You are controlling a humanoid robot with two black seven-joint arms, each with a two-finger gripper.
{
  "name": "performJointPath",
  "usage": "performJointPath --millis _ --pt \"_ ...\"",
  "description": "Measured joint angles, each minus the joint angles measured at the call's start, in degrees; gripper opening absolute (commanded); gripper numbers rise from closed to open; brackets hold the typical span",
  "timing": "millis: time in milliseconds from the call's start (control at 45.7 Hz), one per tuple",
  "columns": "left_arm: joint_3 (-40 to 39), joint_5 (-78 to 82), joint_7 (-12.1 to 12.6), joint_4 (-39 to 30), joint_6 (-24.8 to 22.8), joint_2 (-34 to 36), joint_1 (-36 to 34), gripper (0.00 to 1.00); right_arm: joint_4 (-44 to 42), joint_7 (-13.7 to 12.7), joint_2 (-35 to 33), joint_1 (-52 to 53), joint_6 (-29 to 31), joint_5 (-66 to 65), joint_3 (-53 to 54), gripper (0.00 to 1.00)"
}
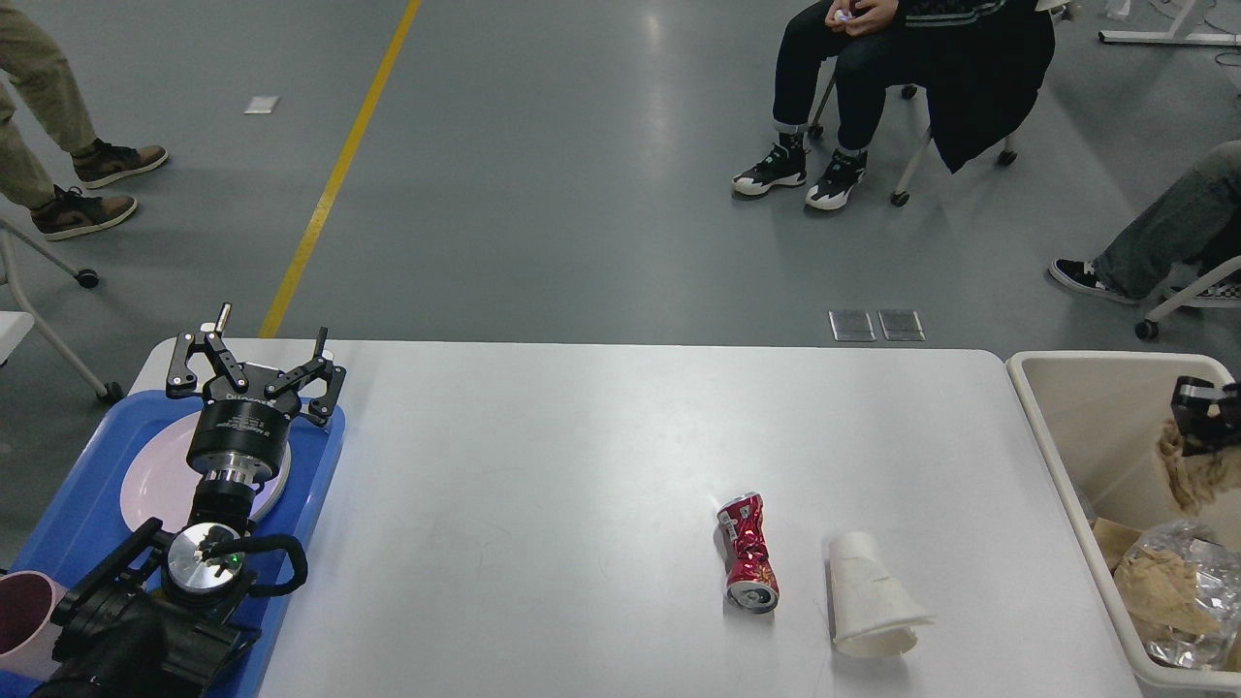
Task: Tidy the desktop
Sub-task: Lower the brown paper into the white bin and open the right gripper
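Observation:
The white desktop (543, 465) holds a crushed red can (747, 553) and a squashed white paper cup (868, 596), both lying on their sides at the front right. My left gripper (271, 328) is open and empty above the blue tray (68, 523) at the left. My right gripper (1207, 409) shows only in part at the right edge, over the beige bin (1052, 456). It is shut on a crumpled brown paper (1194, 477), which hangs inside the bin's opening.
The tray holds a pale pink plate (155, 480) and a pink cup (24, 620). The bin holds brown paper and clear plastic (1168, 591). People sit on wheeled chairs (911, 165) on the floor beyond the table's far edge.

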Motion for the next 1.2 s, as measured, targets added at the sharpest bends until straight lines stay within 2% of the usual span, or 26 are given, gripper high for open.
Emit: performJointPath --millis 219,306,503,657,701,744,766,919,1204 --pt "0.0 0.0 0.0 0.0 0.0 0.0 0.0 0.96 -23.0 -0.4 -1.7 -31.6 -6.7 0.1 18.1 0.0" --pt "0.0 0.0 0.0 0.0 0.0 0.0 0.0 0.96 -32.0 -1.9 0.2 -41.7 -10.8 0.2 22.9 0.0" --pt "0.0 0.0 0.0 0.0 0.1 0.0 -0.1 0.96 -44.5 -4.7 6.5 -57.0 -18.6 1.0 28.8 0.0" --pt "0.0 0.0 0.0 0.0 0.1 0.0 -0.1 0.96 -48.5 -6.0 9.0 -62.0 -20.4 1.0 32.2 0.0" --pt "0.0 0.0 0.0 0.0 0.1 0.0 -0.1 0.96 -48.8 -6.2 9.2 -62.4 -20.7 1.0 32.7 0.37" --pt "0.0 0.0 0.0 0.0 0.1 0.0 -0.1 0.96 -49.0 -6.3 9.3 -62.7 -21.4 1.0 33.1 0.83" --pt "0.0 0.0 0.0 0.0 0.1 0.0 -0.1 0.96 -49.0 -6.3 9.3 -62.7 -21.8 1.0 33.2 1.0" --pt "0.0 0.0 0.0 0.0 0.1 0.0 -0.1 0.96 -49.0 -6.0 10.1 -62.9 -25.9 1.0 33.5 1.0" --pt "0.0 0.0 0.0 0.0 0.1 0.0 -0.1 0.96 -48.2 -5.9 9.9 -62.5 -26.6 0.8 33.5 1.0"
